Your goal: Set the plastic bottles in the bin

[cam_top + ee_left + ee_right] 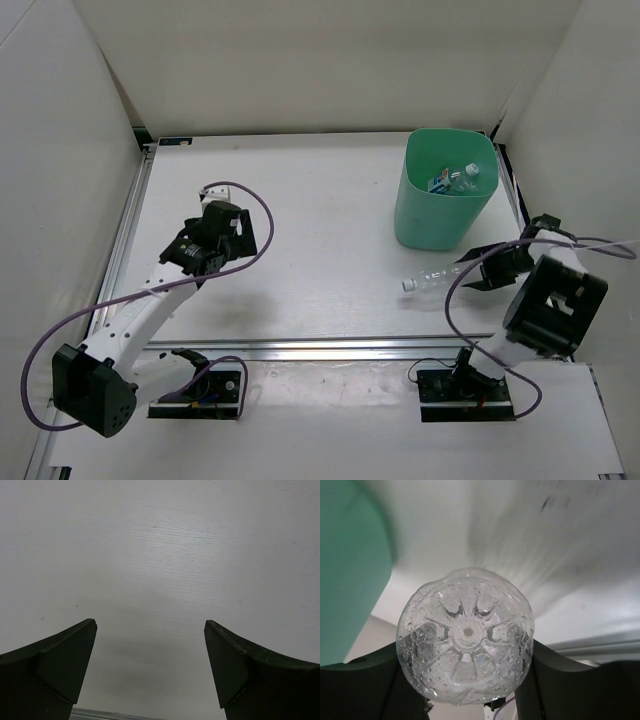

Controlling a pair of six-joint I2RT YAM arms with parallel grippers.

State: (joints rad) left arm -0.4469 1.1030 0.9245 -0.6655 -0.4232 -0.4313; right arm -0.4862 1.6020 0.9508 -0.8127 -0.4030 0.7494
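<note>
Step in hand: grasping a bottle; the right gripper (pixel 478 272) has its jaws pressed on the base end of a plain clear bottle (pixel 432 279), just right of the top view's centre.
Bottle's lie: on its side, white cap pointing to the left of the frame, just below the bin (pixel 435 225). Whether it is clear of the table (pixel 300 200) cannot be told.
Wrist view: the bottle's ribbed, droplet-covered base fills the space between the two dark fingers, and a green wall occupies the left edge.
Left gripper (pixel 150 630): jaws spread wide with nothing between them, over bare table at centre left of the top view.
Bin: mint-green, upright at upper right, mouth unobstructed.
Bin's contents: a blue-labelled bottle (pixel 441 183) and a clear bottle (pixel 463 177) beside it. Anything deeper is hidden.
Progress: judged well along, since no other bottle lies loose on the table.
Next move calls for: lifting the bottle above the rim, carrying it up-frame over the mouth, then releasing.
Risk: the long, end-held bottle may droop and catch its cap on the rim.
</note>
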